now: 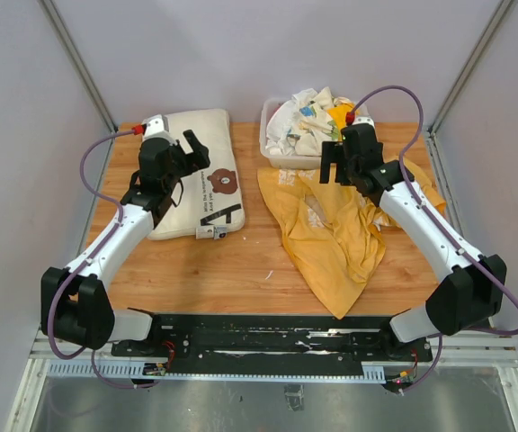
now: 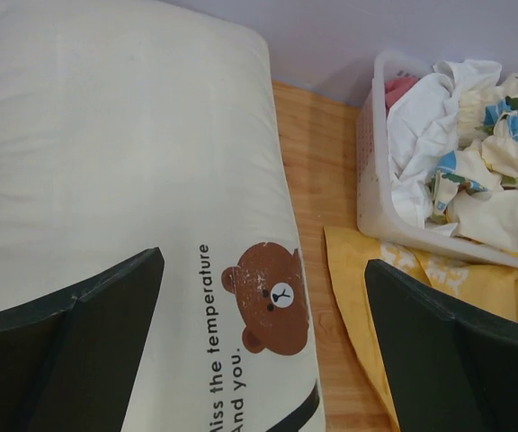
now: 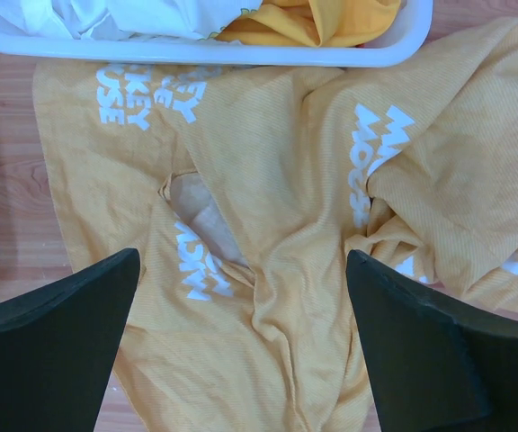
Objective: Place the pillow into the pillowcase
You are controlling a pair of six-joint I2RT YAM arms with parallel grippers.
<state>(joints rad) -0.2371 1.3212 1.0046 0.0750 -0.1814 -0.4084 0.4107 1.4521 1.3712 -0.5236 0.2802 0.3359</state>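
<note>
The cream-white pillow (image 1: 196, 171) with a brown bear face and black lettering lies flat at the back left of the table; it also shows in the left wrist view (image 2: 124, 144). My left gripper (image 1: 185, 159) hovers open over it, empty (image 2: 263, 337). The orange-yellow pillowcase (image 1: 331, 225) lies crumpled at the right centre, with white lettering showing in the right wrist view (image 3: 286, 180). My right gripper (image 1: 335, 162) hovers open above its far end, empty (image 3: 241, 346).
A white plastic basket (image 1: 272, 155) of crumpled patterned cloths stands at the back centre, touching the pillowcase's far edge; it also shows in the left wrist view (image 2: 371, 193) and the right wrist view (image 3: 241, 52). Grey walls enclose the wooden table (image 1: 223, 270).
</note>
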